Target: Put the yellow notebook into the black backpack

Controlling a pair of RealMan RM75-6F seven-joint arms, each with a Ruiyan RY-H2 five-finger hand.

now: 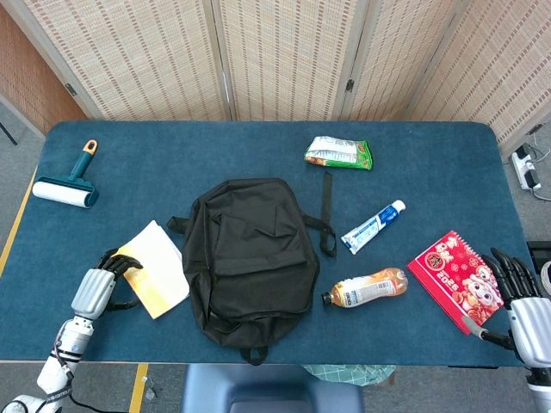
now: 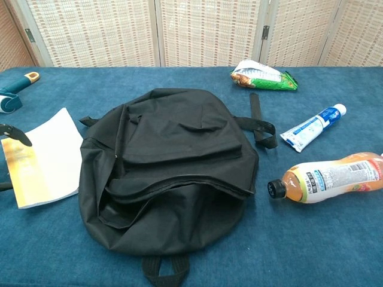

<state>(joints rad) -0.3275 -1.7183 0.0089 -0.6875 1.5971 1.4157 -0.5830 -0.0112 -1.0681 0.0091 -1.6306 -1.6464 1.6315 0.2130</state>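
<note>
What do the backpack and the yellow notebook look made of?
Backpack: thin woven synthetic fabric, probably nylon or polyester, matte black; it lies slack and creased. Notebook: paper pages under a glossy yellow card cover, judging by the sheen and the white page edge.
</note>
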